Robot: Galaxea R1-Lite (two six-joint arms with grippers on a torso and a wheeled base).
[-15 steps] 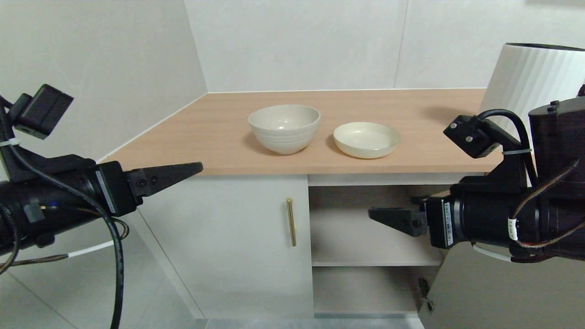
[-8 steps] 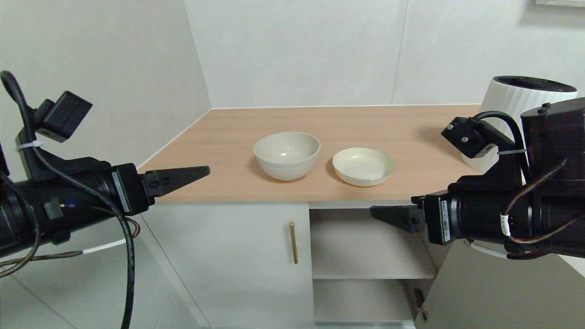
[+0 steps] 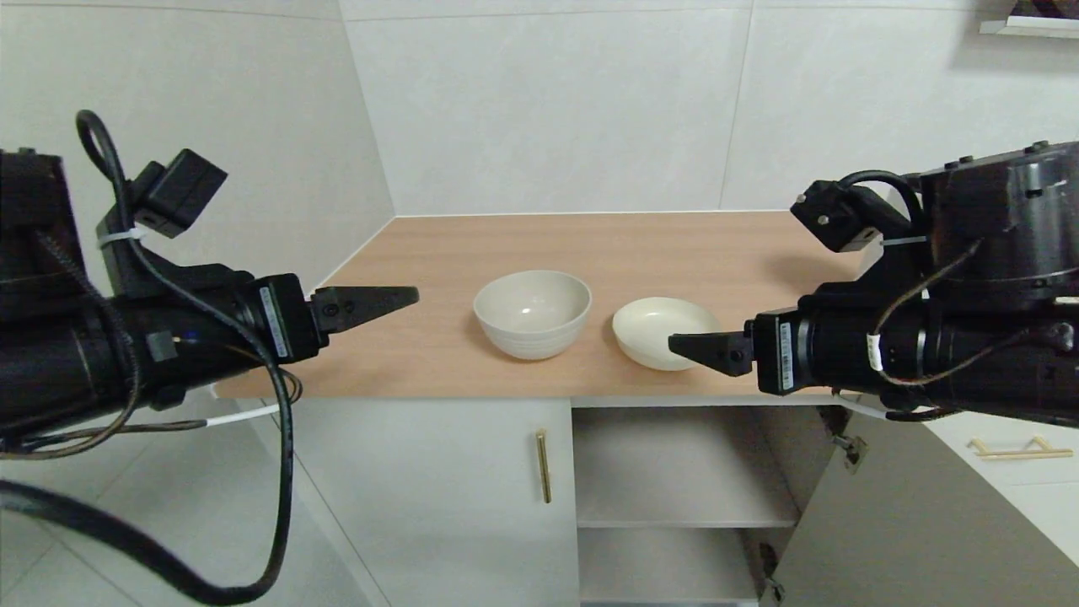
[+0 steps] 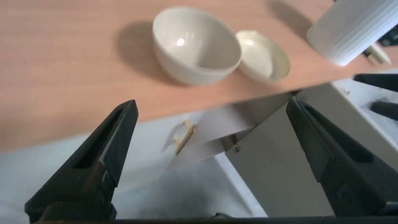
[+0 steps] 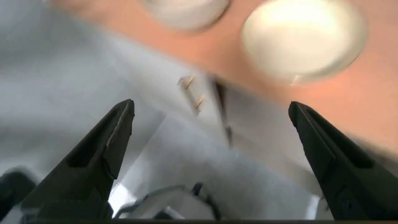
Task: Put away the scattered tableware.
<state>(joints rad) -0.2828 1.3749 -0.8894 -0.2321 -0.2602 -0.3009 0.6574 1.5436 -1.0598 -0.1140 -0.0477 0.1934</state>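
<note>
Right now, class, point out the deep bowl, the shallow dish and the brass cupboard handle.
deep bowl [image 3: 532, 308], head view, on its inner hollow.
shallow dish [image 3: 653, 320], head view, on its inner floor.
brass cupboard handle [image 3: 544, 465], head view, midway along the bar.

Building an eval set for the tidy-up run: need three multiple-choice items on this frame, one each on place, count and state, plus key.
1. Where is the deep bowl relative to the shallow dish?
A) on the robot's left of it, apart
B) stacked inside it
C) on a cabinet shelf

2. How many cream dishes stand on the counter?
A) one
B) two
C) four

3. The right cabinet door is:
A) shut
B) open
C) missing

Key: 1 A, a strip of counter shows between them. 2 B, the deep bowl and the shallow dish are the two. 3 B, it swings outward and the shelves show.
</note>
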